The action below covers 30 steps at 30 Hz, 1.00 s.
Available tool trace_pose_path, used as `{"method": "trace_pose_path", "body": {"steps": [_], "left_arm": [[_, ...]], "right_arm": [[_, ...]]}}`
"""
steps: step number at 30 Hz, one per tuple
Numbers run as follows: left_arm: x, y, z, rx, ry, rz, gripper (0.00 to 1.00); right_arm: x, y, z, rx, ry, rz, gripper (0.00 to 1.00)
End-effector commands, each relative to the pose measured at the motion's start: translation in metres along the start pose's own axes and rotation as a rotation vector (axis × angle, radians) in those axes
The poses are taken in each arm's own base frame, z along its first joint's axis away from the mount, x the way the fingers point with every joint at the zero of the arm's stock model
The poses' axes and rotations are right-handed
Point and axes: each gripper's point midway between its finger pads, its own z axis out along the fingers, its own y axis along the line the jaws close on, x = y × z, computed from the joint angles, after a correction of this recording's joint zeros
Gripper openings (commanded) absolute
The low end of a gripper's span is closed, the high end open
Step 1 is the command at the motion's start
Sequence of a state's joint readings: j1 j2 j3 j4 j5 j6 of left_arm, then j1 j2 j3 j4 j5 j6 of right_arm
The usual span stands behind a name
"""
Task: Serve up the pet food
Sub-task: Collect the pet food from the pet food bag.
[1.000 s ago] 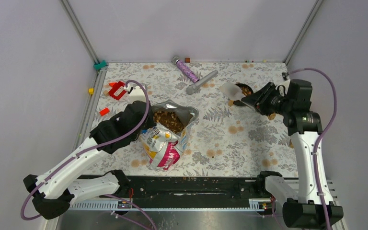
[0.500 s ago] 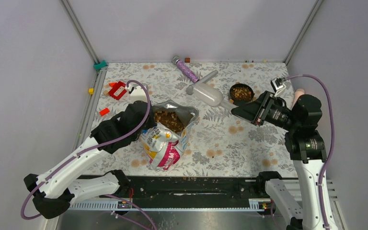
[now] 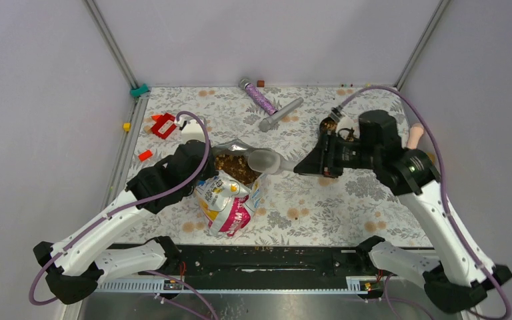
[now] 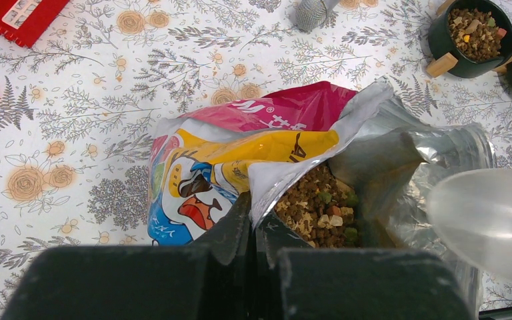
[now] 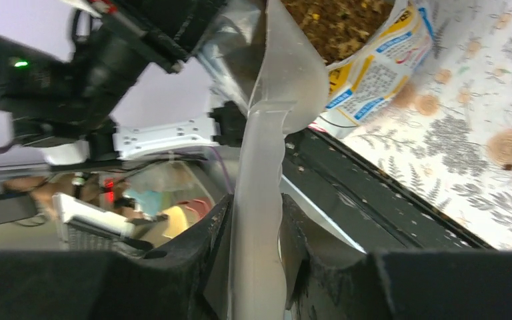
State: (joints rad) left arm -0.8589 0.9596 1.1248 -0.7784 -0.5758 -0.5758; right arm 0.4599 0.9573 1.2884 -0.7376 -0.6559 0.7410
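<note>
Left gripper (image 4: pixel 253 223) is clamped on the torn silver-lined edge of the pet food bag (image 3: pixel 229 205), holding its mouth open. The bag lies on the floral tablecloth (image 3: pixel 347 200) near the front centre-left, with its yellow, white and magenta print facing up. Brown and tan kibble (image 4: pixel 317 208) fills the open mouth. A clear plastic scoop (image 3: pixel 267 161) sits at the mouth's right rim with its cup end over the foil. It looks empty, but that is hard to confirm through the plastic. Right gripper (image 5: pixel 257 213) is closed tight around the scoop's handle, with the arm reaching in from the right. Further back, a black bowl (image 4: pixel 443 48) holds more kibble and is partly hidden behind the right arm. A wooden block (image 4: pixel 441 65) touches its base. Near the far edge lie a purple glitter tube (image 3: pixel 259 97) and a grey cylinder (image 3: pixel 281 114). A red piece (image 3: pixel 164 125) lies far left.
</note>
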Motion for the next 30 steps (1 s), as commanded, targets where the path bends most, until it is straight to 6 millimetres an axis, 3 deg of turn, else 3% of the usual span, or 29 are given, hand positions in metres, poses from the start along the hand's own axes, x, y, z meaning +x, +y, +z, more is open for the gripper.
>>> {"method": "trace_pose_path", "body": {"steps": [1, 5, 8, 12, 17, 23, 26, 30], "left_arm": [[-0.030, -0.020, -0.011, 0.093, -0.089, -0.071, 0.00], [-0.032, -0.019, -0.013, 0.094, -0.097, -0.076, 0.00], [-0.031, -0.021, -0.013, 0.100, -0.092, -0.073, 0.00], [-0.030, -0.022, -0.012, 0.102, -0.090, -0.072, 0.00], [-0.027, -0.025, -0.011, 0.110, -0.079, -0.066, 0.00], [-0.025, -0.028, -0.009, 0.113, -0.069, -0.056, 0.00], [-0.023, -0.030, -0.010, 0.121, -0.063, -0.052, 0.00], [-0.022, -0.032, -0.012, 0.131, -0.065, -0.048, 0.00]], "right_arm": [[0.000, -0.023, 0.013, 0.262, 0.052, -0.091, 0.00], [0.012, -0.035, 0.037, 0.366, 0.202, -0.092, 0.00], [0.001, -0.056, 0.045, 0.563, 0.213, -0.143, 0.00], [-0.021, -0.059, 0.060, 0.666, 0.195, -0.172, 0.00], [-0.031, -0.066, 0.087, 0.740, 0.225, -0.171, 0.00], [-0.002, -0.072, 0.139, 0.625, 0.325, -0.096, 0.00], [0.004, -0.062, 0.169, 0.456, 0.277, -0.027, 0.00], [0.008, -0.051, 0.183, 0.330, 0.235, 0.029, 0.00]]}}
